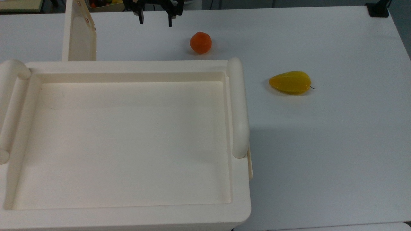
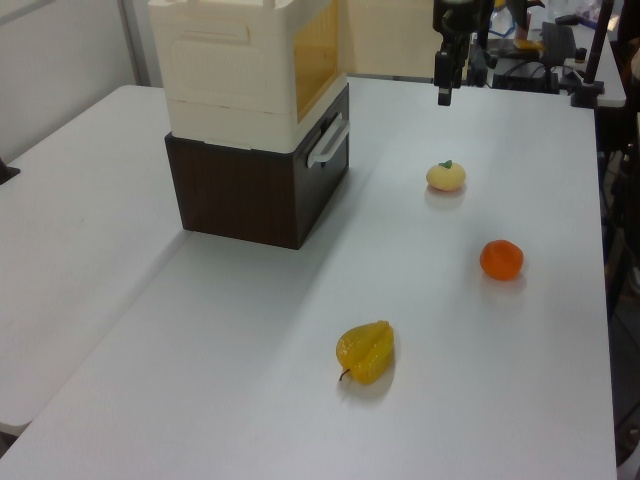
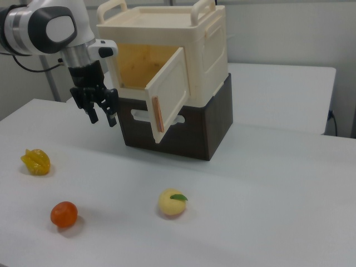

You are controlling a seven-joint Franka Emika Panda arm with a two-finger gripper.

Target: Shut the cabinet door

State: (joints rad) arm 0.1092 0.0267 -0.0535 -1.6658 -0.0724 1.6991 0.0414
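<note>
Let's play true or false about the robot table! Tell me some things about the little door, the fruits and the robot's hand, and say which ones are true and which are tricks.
1. The cabinet door is swung open. True.
2. The hand is holding the orange fruit. False: the hand is open and empty, up in the air, and the orange fruit lies on the table.
3. Three fruits lie on the table. True: the orange fruit, a yellow starfruit and a pale peach.
4. The cream cabinet sits on a dark brown box. True.
5. The peach is inside the cabinet. False: it lies on the table in front of it.
</note>
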